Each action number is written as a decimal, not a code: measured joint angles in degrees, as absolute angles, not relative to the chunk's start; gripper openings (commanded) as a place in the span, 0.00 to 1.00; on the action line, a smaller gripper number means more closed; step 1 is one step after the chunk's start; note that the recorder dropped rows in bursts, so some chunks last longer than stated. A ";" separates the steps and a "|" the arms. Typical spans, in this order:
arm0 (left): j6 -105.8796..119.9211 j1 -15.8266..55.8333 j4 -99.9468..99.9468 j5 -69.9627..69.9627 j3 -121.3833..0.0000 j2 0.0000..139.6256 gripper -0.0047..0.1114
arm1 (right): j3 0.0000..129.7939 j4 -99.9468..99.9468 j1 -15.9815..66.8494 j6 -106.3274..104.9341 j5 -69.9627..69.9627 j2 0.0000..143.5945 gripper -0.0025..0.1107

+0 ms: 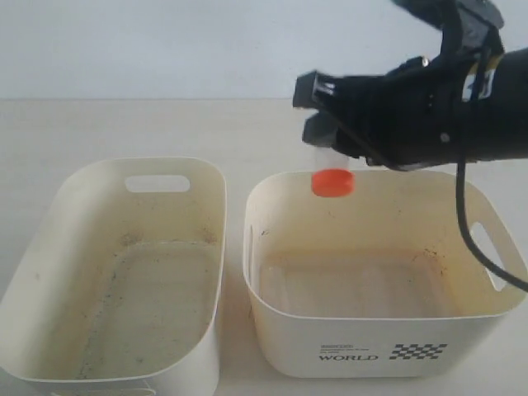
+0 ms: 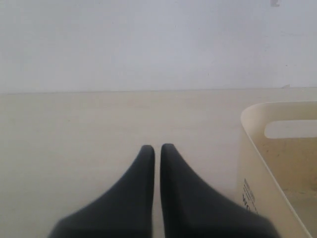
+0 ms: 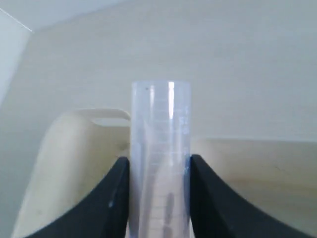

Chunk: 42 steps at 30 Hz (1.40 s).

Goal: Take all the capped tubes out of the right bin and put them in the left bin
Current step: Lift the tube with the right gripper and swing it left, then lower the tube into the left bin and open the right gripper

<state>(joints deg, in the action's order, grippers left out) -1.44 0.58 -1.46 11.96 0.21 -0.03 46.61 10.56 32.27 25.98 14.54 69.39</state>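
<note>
My right gripper [image 1: 316, 109] is shut on a clear capped tube [image 1: 323, 157] that hangs with its orange-red cap [image 1: 332, 182] downward, just above the back rim of the right bin [image 1: 375, 330] printed "WORLD". In the right wrist view the graduated tube [image 3: 160, 148] stands between the black fingers [image 3: 111, 198] of the right gripper [image 3: 159, 161], and its cap does not show. The plain, grimy left bin [image 1: 49, 272] holds nothing that I can see. No other tubes are in view. My left gripper [image 2: 157, 147] is shut and empty over bare table, out of the exterior view.
The two bins stand side by side with a narrow gap between them. A black cable [image 1: 474, 239] droops from the right arm over the right bin's far side. A cream bin wall [image 2: 262, 168] with small print stands beside the left gripper.
</note>
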 measured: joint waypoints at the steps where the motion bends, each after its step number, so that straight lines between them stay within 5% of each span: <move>1: -1.44 0.58 -1.46 11.96 0.21 -0.03 0.08 | 46.61 11.11 33.56 25.79 12.36 68.76 0.02; 11: -1.44 0.58 -1.46 11.96 0.21 -0.03 0.08 | 46.61 12.30 49.26 25.57 -8.21 74.83 0.02; 19: -1.44 0.58 -1.46 11.96 0.21 -0.03 0.08 | 46.61 12.40 52.42 25.57 -13.91 85.25 0.05; 21: -1.44 0.58 -1.46 11.96 0.21 -0.03 0.08 | 46.61 12.40 52.52 25.57 -13.91 86.78 0.16; 26: -1.44 0.58 -1.46 11.96 0.21 -0.03 0.08 | 47.50 12.40 52.52 25.57 -13.80 88.36 0.61; 28: -1.44 0.58 -1.46 11.96 0.21 -0.03 0.08 | 47.85 12.40 52.52 25.57 -13.80 88.36 0.69; 34: -1.44 0.58 -1.46 11.96 0.21 -0.03 0.08 | 51.50 11.79 52.52 23.75 -7.65 88.36 0.65; 42: -1.44 0.58 -1.46 11.96 0.21 -0.03 0.08 | 64.72 9.83 50.93 16.42 21.70 86.99 0.65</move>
<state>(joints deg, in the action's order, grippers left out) -1.44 0.58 -1.46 11.96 0.21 -0.03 64.72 9.83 50.93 16.42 21.70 86.99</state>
